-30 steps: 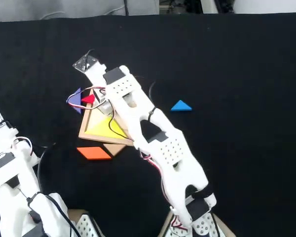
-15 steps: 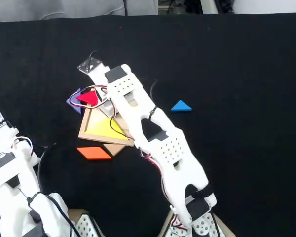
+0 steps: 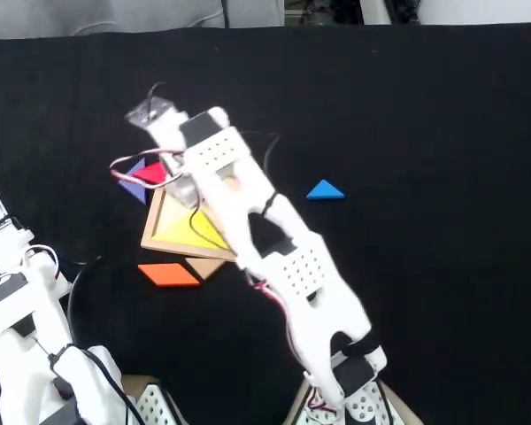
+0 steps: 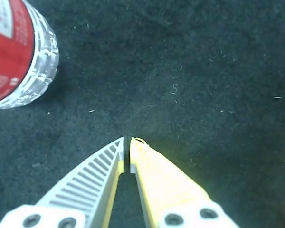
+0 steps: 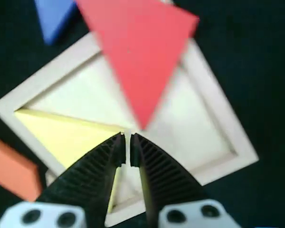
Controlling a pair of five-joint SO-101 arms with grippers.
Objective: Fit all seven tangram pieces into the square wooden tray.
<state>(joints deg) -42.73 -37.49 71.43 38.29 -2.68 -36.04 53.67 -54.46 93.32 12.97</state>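
- The right gripper (image 5: 126, 142) is hanging over the wooden tray (image 5: 228, 118), fingers drawn together with only a sliver between them and gripping nothing.
- The red triangle (image 5: 137, 52) is lying across the tray's far rim, partly outside it, one point reaching in over the bare part and ending just beside the fingertips.
- The tray is sitting left of the table's middle, with the yellow triangle (image 5: 61, 137) lying flat inside and filling about a quarter.
- Other pieces are waiting on the table: a purple-blue triangle (image 5: 54, 16) just past the tray's far corner, an orange piece (image 5: 9, 175) and a tan piece (image 3: 205, 267) at the tray's near edge, and a blue triangle (image 3: 325, 190) well apart toward the right.
- The step in hand looks like working the red triangle down into the free part. Doing it well probably means pressing low against an edge rather than the point, turning the piece until its sides are matching the walls, and going slowly so the tray is not sliding.
- The left gripper (image 4: 127, 142) is resting near the table's left front corner with its fingertips together, close to a bottle (image 4: 14, 47).
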